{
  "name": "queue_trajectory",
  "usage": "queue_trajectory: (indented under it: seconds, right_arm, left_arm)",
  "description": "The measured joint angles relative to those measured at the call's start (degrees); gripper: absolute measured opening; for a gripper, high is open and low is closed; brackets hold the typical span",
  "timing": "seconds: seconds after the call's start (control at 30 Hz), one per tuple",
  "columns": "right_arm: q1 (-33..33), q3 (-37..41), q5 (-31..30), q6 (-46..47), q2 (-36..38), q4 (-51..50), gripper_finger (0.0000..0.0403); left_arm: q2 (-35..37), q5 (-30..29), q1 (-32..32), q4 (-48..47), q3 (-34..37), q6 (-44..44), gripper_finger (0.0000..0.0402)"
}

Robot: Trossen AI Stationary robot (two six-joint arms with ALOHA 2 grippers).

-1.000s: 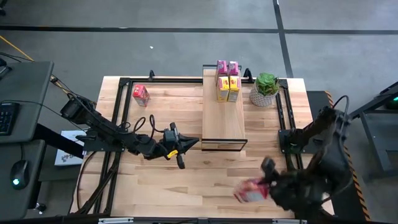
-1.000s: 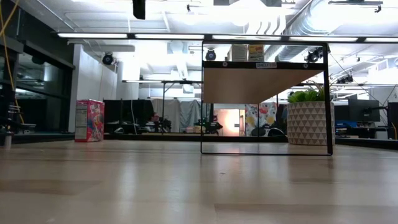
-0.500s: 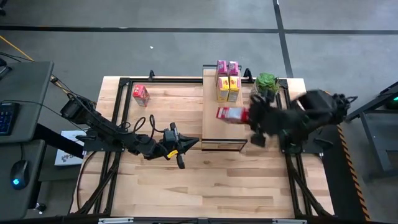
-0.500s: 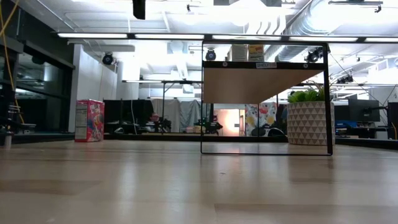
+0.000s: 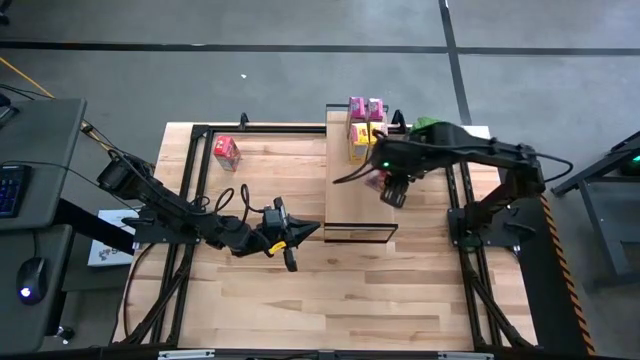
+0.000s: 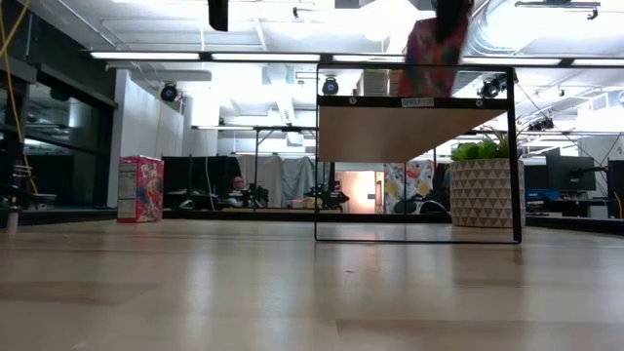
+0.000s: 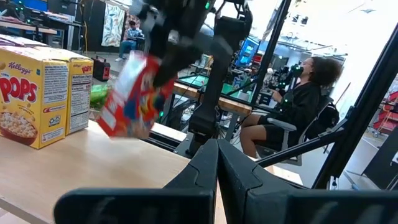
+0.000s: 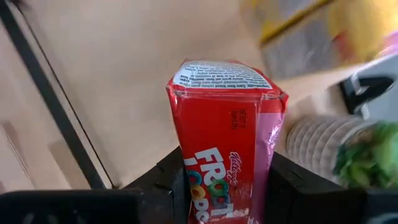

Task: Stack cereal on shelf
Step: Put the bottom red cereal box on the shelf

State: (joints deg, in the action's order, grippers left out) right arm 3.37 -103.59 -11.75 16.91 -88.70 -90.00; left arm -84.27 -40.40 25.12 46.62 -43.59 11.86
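**Item: red cardboard cereal box held over the shelf, right arm.**

The right gripper (image 5: 388,186) is clamped on a small red cardboard Froot Loops box (image 8: 225,140), fingers against its two side faces. It hangs above the long light-wood shelf board on a dark metal frame (image 5: 352,205). The box sits tilted in the left wrist view (image 7: 134,94), its long axis leaning off vertical. The two yellow Corn Pops boxes (image 5: 364,135) lie just beyond it toward the shelf's far end, with two pink boxes (image 5: 365,106) behind them. The free board lies on the near side of the yellow pair. The box probably needs righting before release.

A second red box (image 5: 226,151) stands on the planked wooden tabletop (image 5: 300,290), well apart, nearer the left arm. The left gripper (image 5: 290,243) rests near the shelf's near end, fingers together and empty. A green potted plant in a white pot (image 6: 485,190) stands beside the shelf. A seated person (image 7: 297,106) shows in the room beyond.
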Motion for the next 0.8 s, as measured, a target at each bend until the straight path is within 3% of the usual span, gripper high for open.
queue_trajectory:
  seconds: [0.27, 0.8]
  right_arm:
    - [4.0, 8.1, 1.2, -2.9, 0.4, 0.9, 0.0126]
    - [4.5, 1.4, 0.5, -4.6, 0.2, 1.0, 0.0129]
  left_arm:
    - [0.0, 0.0, 0.0, 0.0, 0.0, 0.0, 0.0000]
    - [0.0, 0.0, 0.0, 0.0, 0.0, 0.0, 0.0000]
